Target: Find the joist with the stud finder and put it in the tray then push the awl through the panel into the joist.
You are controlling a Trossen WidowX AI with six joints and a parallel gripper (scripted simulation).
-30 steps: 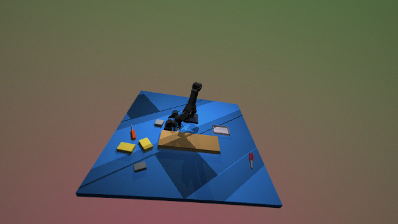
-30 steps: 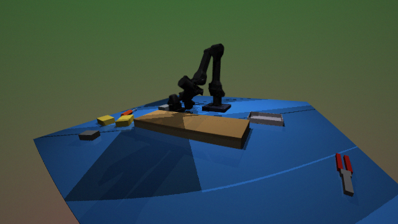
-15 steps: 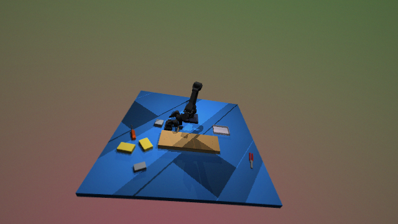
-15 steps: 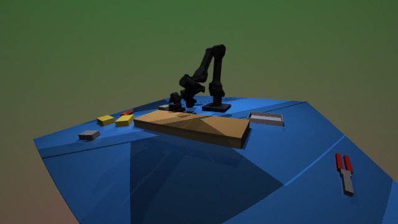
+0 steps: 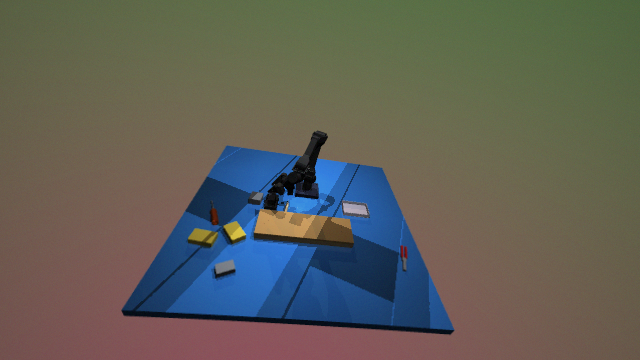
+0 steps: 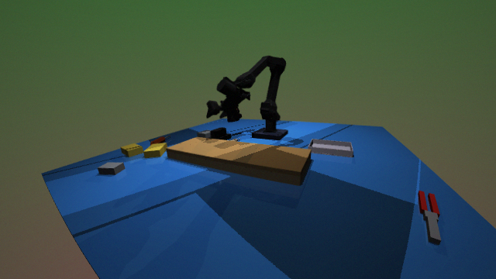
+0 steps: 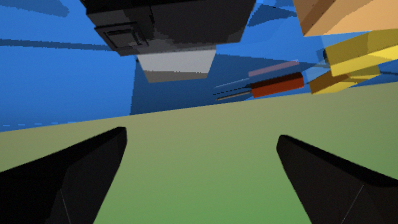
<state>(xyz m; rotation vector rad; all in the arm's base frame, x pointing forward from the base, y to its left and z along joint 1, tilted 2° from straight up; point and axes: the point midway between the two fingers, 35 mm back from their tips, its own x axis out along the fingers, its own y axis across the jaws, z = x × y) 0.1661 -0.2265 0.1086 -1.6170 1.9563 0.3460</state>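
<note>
My gripper (image 5: pixel 281 190) (image 6: pixel 222 114) (image 7: pixel 205 138) is open and empty, raised above the table. The black stud finder (image 5: pixel 271 201) (image 6: pixel 219 133) (image 7: pixel 185 32) lies below it, beside a grey block; in the wrist view it is beyond the fingertips, at the top. The tan floor panel (image 5: pixel 305 229) (image 6: pixel 248 155) (image 7: pixel 350 15) lies in front of the arm. A small tan-handled tool, apparently the awl (image 5: pixel 286 206), lies behind the panel's rear edge, mostly hidden in the exterior view. The pale tray (image 5: pixel 355 209) (image 6: pixel 331 152) is empty, right of the arm's base. The joist is hidden.
A grey block (image 5: pixel 256 197) (image 6: pixel 204 134) (image 7: pixel 177 65) is left of the stud finder. A red-handled screwdriver (image 5: pixel 214 216) (image 7: pixel 278 85), two yellow blocks (image 5: pixel 202 237) (image 5: pixel 234 232) and another grey block (image 5: pixel 225 268) (image 6: pixel 111 168) are at left. Red-handled pliers (image 5: pixel 404 257) (image 6: pixel 431 217) lie far right.
</note>
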